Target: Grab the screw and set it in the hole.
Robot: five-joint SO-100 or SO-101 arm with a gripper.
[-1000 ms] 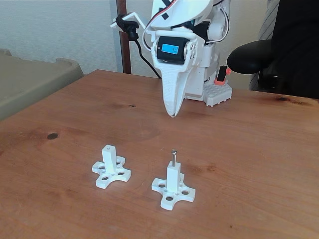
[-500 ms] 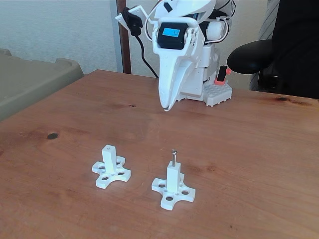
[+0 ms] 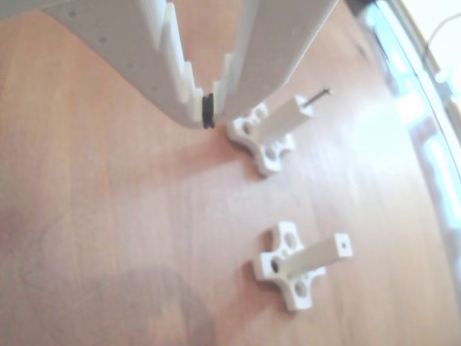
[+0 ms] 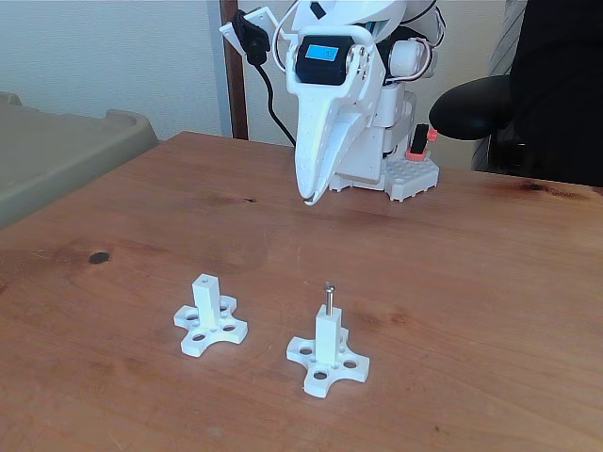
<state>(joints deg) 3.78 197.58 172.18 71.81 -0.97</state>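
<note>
Wooden tabletop (image 4: 490, 282) carries two white cross-based posts; the screw (image 4: 329, 298) stands upright, head up, in the hole of the right-hand post (image 4: 327, 339) in the fixed view, well below and apart from the gripper (image 4: 308, 198), whose fingers are pressed together, empty.

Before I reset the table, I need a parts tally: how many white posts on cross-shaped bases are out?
2. In the fixed view, the left post has an empty hole in its tip; the right post has the screw standing in its tip.
</note>
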